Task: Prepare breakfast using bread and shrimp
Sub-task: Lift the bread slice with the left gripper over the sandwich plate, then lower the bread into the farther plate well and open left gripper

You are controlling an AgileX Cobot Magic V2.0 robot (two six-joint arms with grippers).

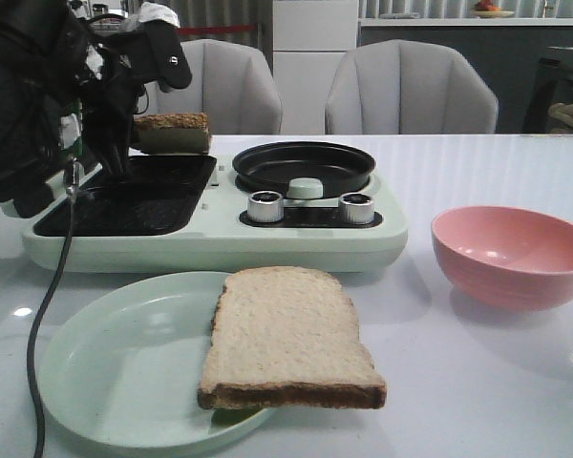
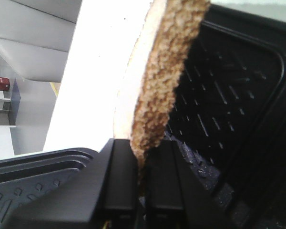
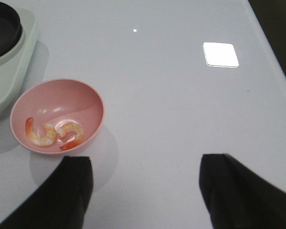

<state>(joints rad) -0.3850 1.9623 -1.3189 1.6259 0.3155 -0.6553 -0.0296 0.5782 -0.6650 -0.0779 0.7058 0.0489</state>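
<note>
Above the black grill plate (image 1: 134, 196), my left pincer (image 2: 142, 164) clamps a bread slice (image 2: 164, 71) edge-up; my right pincer (image 3: 145, 186) gapes, shrimp (image 3: 55, 133) far-left.

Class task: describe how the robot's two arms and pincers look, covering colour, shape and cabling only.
The left arm is bulky, wrapped in black, with a black cable trailing down. The left pincer has two flat, black, rectangular fingers. The right pincer shows broad, black, smooth fingers.
</note>
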